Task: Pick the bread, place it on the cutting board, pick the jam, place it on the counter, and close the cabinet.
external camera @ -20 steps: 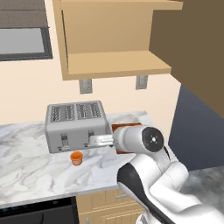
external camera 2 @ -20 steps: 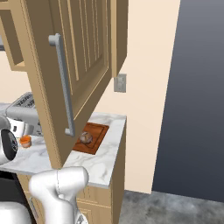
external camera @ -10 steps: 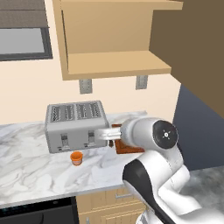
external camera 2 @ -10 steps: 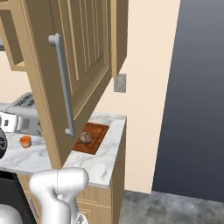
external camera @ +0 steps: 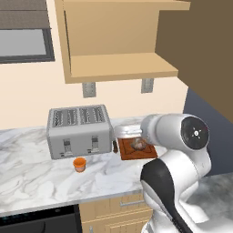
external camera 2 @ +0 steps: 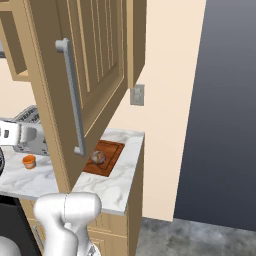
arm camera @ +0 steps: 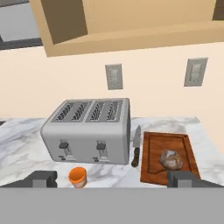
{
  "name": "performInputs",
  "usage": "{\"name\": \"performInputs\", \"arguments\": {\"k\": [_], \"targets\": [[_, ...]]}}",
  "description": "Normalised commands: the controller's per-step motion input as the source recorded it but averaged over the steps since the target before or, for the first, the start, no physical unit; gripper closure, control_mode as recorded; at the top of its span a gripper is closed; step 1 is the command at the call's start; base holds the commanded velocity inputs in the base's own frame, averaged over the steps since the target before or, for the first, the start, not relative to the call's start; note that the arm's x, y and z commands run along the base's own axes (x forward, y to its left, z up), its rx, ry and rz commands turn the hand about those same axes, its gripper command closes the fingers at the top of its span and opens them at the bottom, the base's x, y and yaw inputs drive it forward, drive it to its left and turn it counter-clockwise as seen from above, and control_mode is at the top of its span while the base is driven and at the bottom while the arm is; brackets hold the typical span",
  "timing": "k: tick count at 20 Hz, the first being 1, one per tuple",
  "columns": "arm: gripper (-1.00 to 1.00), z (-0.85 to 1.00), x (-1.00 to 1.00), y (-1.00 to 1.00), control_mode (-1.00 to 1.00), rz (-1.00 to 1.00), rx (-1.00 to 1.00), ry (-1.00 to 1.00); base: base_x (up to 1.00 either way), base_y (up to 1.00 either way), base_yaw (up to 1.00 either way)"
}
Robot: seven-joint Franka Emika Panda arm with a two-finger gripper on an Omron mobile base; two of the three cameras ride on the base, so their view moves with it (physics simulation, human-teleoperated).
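The bread (arm camera: 171,159) sits on the cutting board (arm camera: 151,168), lower right. The jam (arm camera: 78,177) stands on the bench (arm camera: 17,153), lower left. The gripper (arm camera: 112,179) is spread and empty. Only the cabinet (external camera 2: 95,70) door is left to close.

Home kitchen, plainly. Veined marble counter (external camera: 27,168) running over light wooden drawers (external camera: 113,211). Silver 4-slot toaster (arm camera: 89,129) standing ahead of the jaws, left of centre, a knife (arm camera: 136,146) lying just beside it. Reddish cutting board (arm camera: 151,164) ahead to the right, small loaf of bread (arm camera: 171,159) resting on it. Orange jam (arm camera: 78,176) jar close in front, near the left fingertip. Tan wall cabinet (external camera: 118,68) high above, door swung open, 2 wall outlets (arm camera: 113,76) beneath it. Dark appliance front (external camera: 38,220) under the worktop.
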Motion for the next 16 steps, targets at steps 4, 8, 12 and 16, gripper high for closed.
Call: {"name": "performInputs", "arguments": {"k": [4, 8, 12, 16], "targets": [[-1.0, 0.04, -0.14, -0.33, -1.0, 0.0, 0.0, -0.1, 0.0, 0.0, 0.0], [-1.0, 0.1, -0.27, -0.42, -1.0, 0.01, 0.0, -0.12, 0.0, 0.0, 0.0], [-1.0, 0.05, -0.43, -0.52, -1.0, 0.06, 0.0, -0.13, 0.0, 0.0, 0.0], [-1.0, 0.0, -0.45, -0.51, -1.0, 0.07, 0.0, -0.13, 0.0, 0.0, 0.0]]}}
